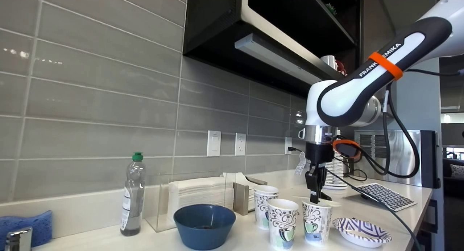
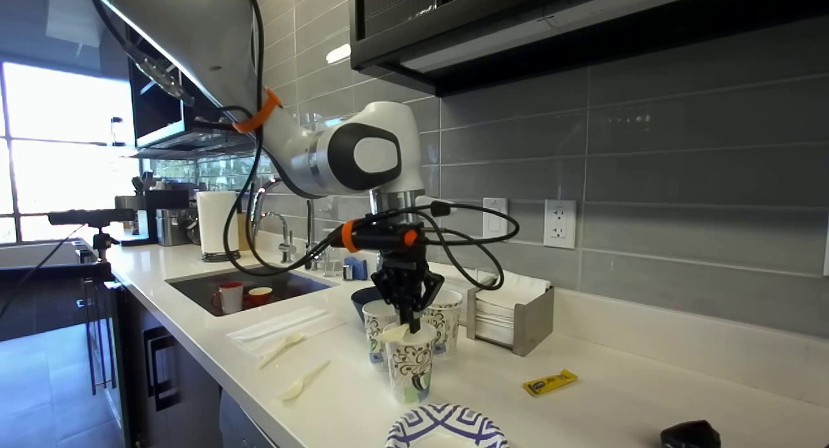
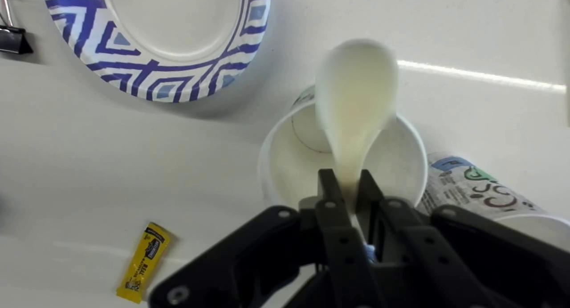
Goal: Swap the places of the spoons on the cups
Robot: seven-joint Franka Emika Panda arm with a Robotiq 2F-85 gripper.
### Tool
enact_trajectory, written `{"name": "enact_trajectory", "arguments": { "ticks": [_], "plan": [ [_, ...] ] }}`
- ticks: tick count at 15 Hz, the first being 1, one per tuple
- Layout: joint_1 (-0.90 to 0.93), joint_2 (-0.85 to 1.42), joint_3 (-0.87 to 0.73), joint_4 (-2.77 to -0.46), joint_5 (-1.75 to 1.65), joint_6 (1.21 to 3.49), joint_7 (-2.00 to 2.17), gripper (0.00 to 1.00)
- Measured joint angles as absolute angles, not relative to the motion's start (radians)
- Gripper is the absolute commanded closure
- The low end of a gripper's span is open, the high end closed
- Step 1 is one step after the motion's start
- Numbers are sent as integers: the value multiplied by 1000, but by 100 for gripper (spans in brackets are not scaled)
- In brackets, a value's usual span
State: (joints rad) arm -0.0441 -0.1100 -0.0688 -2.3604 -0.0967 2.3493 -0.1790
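Two loose spoons (image 2: 293,340) (image 2: 295,388) lie roughly parallel on the counter (image 2: 615,399) near its front edge, at the left in an exterior view, perhaps set there to leave working room. Farther right stand the left cup (image 2: 374,335), the near cup (image 2: 411,368) and the right cup (image 2: 448,322), upright in a close group between front edge and wall edge. No spoon shows on the left cup or the right cup. Over the near cup's mouth hangs the gripper (image 3: 346,176), pointing down and closed on a third spoon (image 3: 357,87) at its neck, probably so that it lies level and can bridge the rim. Its scoop points toward the front edge, its handle toward the wall edge. Whether it touches the rim I cannot tell, nor whether this is a pick-up or a placing. The dish (image 2: 447,414) sits apart from the near cup, a little nearer the front edge. The holder (image 2: 536,322) stands by the wall edge, likely to keep napkins (image 2: 515,296) out of the way. The packet (image 2: 549,383) lies between near cup and wall edge, clear of the gripper.
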Motion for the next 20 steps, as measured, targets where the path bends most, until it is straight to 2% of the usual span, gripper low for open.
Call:
{"name": "enact_trajectory", "arguments": {
  "ticks": [1, 2, 10, 15, 20],
  "plan": [
    [-44, -110, -69, -2360, -96, 2349, -179, 60],
    [-44, -110, -69, -2360, -96, 2349, -179, 55],
    [-44, -117, -69, -2360, -96, 2349, -160, 0],
    [-44, -176, -53, -2362, -164, 2330, -88, 0],
    [-9, -278, 27, -2365, -189, 2192, -63, 0]
  ]
}}
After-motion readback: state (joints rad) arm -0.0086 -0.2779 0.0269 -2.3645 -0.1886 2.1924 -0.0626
